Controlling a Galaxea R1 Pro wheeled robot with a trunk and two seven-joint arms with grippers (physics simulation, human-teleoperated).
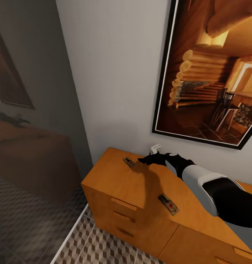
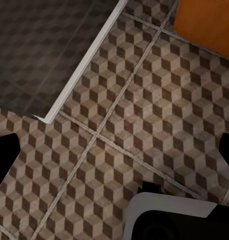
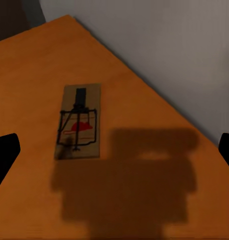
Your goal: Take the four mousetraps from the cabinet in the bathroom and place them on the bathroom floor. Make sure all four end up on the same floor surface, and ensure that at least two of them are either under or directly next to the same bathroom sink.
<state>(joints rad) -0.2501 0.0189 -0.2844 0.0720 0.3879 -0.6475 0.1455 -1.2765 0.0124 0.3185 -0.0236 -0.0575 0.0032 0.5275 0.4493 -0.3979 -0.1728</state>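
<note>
Hanging the left jaws spread wide and empty over the cube-patterned floor (image 2: 119, 100), beside a white strip (image 2: 82, 62) and a corner of the cabinet (image 2: 204, 20). Reaching the right arm (image 1: 199, 179) across the cabinet top toward its far left corner, jaws parted and gripping nothing, hovering just beside one mousetrap (image 3: 78, 121) lying flat near the back wall (image 1: 114, 73). Leaving a second mousetrap (image 1: 168, 204) flat near the front edge, further right, beside the forearm. Judging both as light, stiff and thin, probably sliding easily on the smooth wood, with sprung wire best left untouched. Favouring a pinch across the board's long edges. Finding little room at the back by the wall and the framed picture (image 1: 214, 73), but plenty of open floor at the left for lowering.
</note>
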